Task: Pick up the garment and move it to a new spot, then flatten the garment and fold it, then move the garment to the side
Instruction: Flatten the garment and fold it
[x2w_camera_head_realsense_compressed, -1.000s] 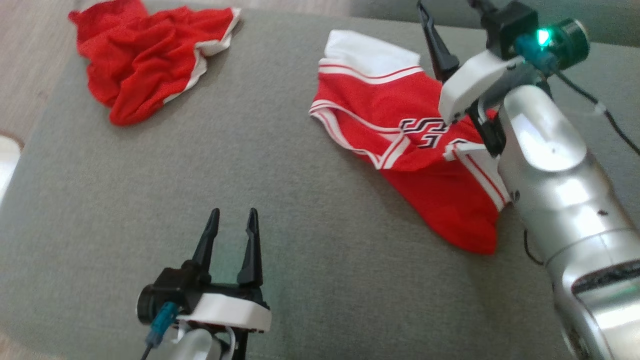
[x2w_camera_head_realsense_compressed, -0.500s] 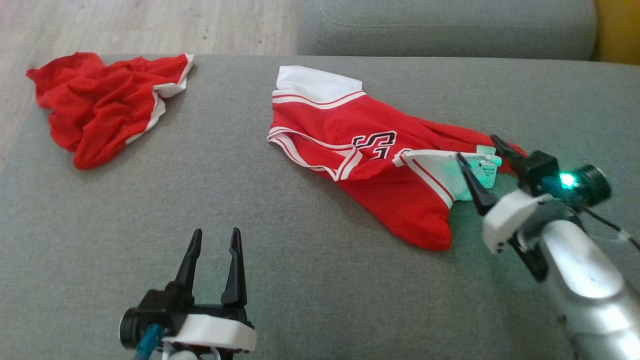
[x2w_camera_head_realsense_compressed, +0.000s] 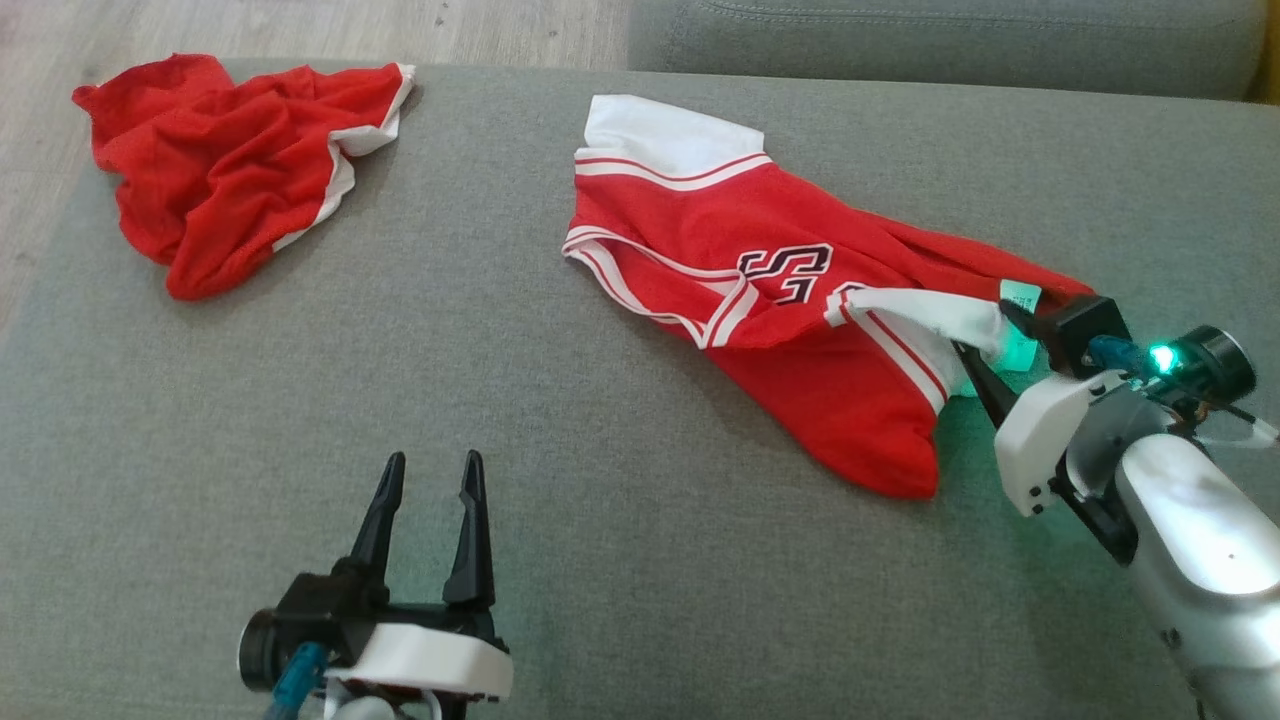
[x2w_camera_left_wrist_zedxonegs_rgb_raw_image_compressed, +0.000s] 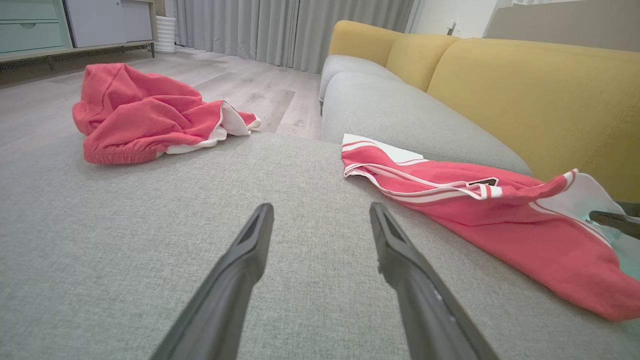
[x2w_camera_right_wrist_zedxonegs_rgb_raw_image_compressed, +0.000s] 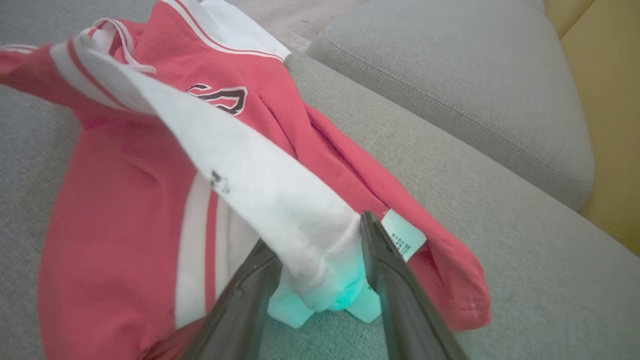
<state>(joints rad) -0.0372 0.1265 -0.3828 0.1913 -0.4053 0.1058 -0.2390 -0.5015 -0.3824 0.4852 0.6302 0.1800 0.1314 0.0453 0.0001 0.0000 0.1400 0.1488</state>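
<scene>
Two tools are over the grey sofa seat (x2w_camera_head_realsense_compressed: 550, 420). The right tool (x2w_camera_head_realsense_compressed: 990, 335) is closing on the white hem band (x2w_camera_right_wrist_zedxonegs_rgb_raw_image_compressed: 250, 185) of the red jersey (x2w_camera_head_realsense_compressed: 800, 340), which lies spread just beyond its fingers. The left tool (x2w_camera_head_realsense_compressed: 432, 462) hovers with its fingers wide and empty. The jersey is off to its right, and a crumpled red garment (x2w_camera_head_realsense_compressed: 230, 170) lies well ahead on its left.

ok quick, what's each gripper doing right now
Left gripper: open, holding nothing.
Right gripper: straddling the white edge of the jersey; closing on it, not gripping it yet.
</scene>
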